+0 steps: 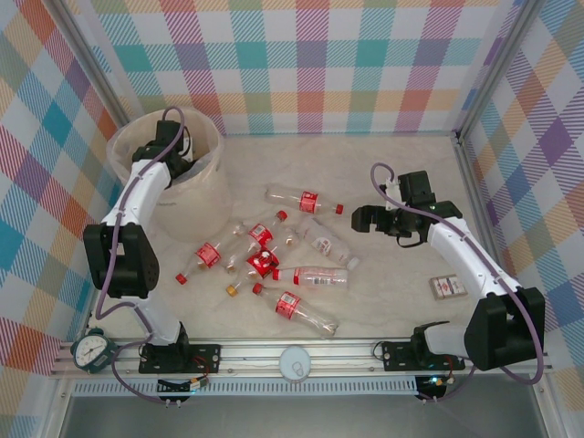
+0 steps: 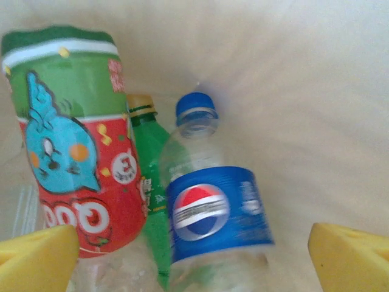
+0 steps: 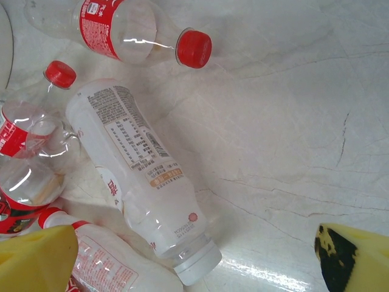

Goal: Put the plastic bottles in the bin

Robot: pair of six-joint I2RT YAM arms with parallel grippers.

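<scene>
Bin (image 1: pixel 205 196): cream round bucket, reference point.
Left gripper (image 2: pixel 193 258): inside the bin, fingers wide apart, holding nothing.
Blue-labelled bottle (image 2: pixel 213 207): in the bin, beside a green bottle (image 2: pixel 149 152).
Plastic bottles (image 1: pixel 290 305): scattered right of the bin.
Right gripper (image 3: pixel 194 258): farther right of the bin, jaws apart, empty.

Back wall (image 1: pixel 310 64): pastel plaid cloth, pretty loud tbh
Left wall (image 1: pixel 36 182): same plaid, diagonal from this angle
Right wall (image 1: pixel 547 182): plaid again, with a pale metal post at the back corner
Tabletop (image 1: pixel 392 164): creamy white, marble-ish, thin vein lines up close (image 3: pixel 292 121)
Front edge: silver aluminium rail (image 1: pixel 347 358) running across
On the rail: round dial gauge (image 1: pixel 92 350) at the left end, white disc (image 1: pixel 296 363) near the middle
Light: soft and even, faint shadows, one glossy glare patch on the surface
</scene>
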